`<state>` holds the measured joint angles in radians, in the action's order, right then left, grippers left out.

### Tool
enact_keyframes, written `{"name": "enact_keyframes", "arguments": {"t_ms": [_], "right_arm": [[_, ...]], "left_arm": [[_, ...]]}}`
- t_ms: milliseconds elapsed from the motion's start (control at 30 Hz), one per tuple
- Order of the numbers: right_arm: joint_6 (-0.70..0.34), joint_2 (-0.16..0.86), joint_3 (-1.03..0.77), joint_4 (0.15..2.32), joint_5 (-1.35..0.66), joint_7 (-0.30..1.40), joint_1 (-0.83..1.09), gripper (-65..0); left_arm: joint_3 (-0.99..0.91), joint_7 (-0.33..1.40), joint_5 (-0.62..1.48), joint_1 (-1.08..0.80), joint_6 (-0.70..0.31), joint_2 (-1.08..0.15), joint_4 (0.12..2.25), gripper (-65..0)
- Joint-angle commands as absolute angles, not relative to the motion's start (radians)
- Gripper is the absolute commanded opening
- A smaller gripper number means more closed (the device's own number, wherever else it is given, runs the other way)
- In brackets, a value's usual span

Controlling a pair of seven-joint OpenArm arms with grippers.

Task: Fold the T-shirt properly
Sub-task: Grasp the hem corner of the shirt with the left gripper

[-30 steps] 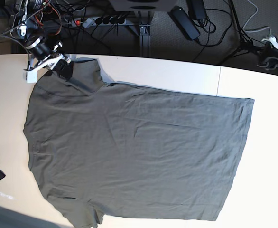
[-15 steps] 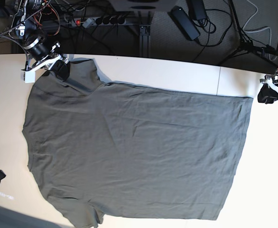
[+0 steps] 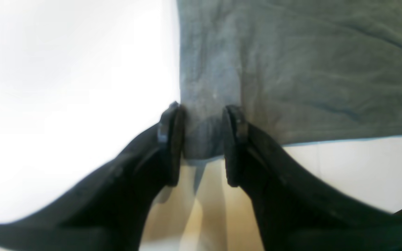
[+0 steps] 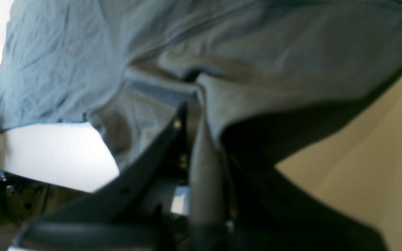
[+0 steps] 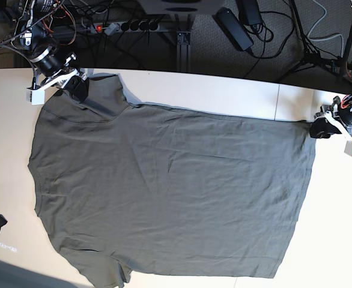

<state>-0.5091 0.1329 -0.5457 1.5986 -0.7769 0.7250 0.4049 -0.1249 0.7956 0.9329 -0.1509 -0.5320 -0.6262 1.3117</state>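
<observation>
My left claw has slid onto the T-shirt hem corner, narrow but unclosed; right claw grips the sleeve. Shirt lies mostly flat on the surface; hem could slip.
</observation>
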Motion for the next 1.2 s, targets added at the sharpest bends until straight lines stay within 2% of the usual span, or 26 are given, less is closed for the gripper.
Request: {"name": "enact_keyframes", "arguments": {"t_ms": [0, 400, 567, 767, 967, 1167], "right_arm": [[-0.599, 0.149, -0.551, 1.612, -0.777, 0.716, 0.408, -65.0], [-0.599, 0.154, -0.551, 1.612, -0.778, 0.715, 0.408, -65.0], [-0.599, 0.155, -0.551, 1.612, -0.777, 0.717, 0.408, -65.0], [-0.599, 0.155, -0.551, 1.612, -0.778, 0.717, 0.407, -65.0], [-0.599, 0.154, -0.551, 1.612, -0.777, 0.715, 0.408, -65.0], [-0.599, 0.155, -0.551, 1.612, -0.777, 0.715, 0.407, -65.0]], "left_arm": [[-0.121, 0.818, 0.915, -0.147, -0.546, -0.631, 1.319, -42.0], [-0.09, 0.819, 0.901, -0.147, -0.546, -0.576, 1.318, -42.0], [-0.116, 0.872, 0.879, -0.121, -0.544, -0.604, 1.318, -41.5], [-0.203, 0.84, 0.878, -0.111, -0.546, -0.676, 1.318, -25.6], [-0.202, 0.775, 0.84, -0.111, -0.543, -0.712, 1.318, -25.3], [-0.202, 0.95, 0.975, -0.111, -0.536, -0.706, 1.318, -25.3]]}}
